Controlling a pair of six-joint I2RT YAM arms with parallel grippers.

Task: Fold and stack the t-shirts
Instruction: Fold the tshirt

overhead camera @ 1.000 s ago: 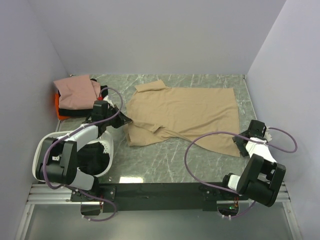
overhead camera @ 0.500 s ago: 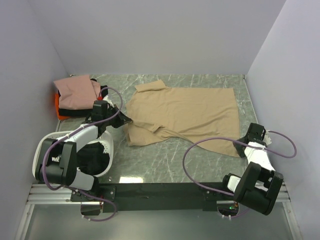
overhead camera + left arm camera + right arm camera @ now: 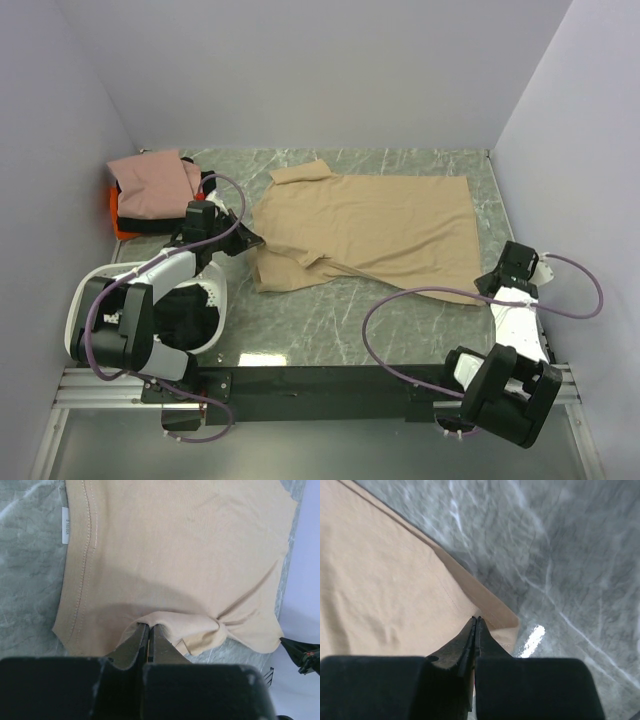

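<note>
Tabletop, tan t-shirt in left hand

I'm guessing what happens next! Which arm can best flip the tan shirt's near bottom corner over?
Probably right: the right gripper is shut on that corner of the tan shirt. The left gripper pinches the shoulder.

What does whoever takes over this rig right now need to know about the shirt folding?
Left claw: shut, pinching a bunched fold of the tan-beige cloth t-shirt at its left edge.
Right claw: shut on that shirt's near right hem corner.
The tan shirt lies spread on the grey marbled table, not yet folded.
Done: a folded dusty pink t-shirt sits on a black one and an orange one at the far left.
Left to do: fold the tan shirt and add it to that pile.
</note>
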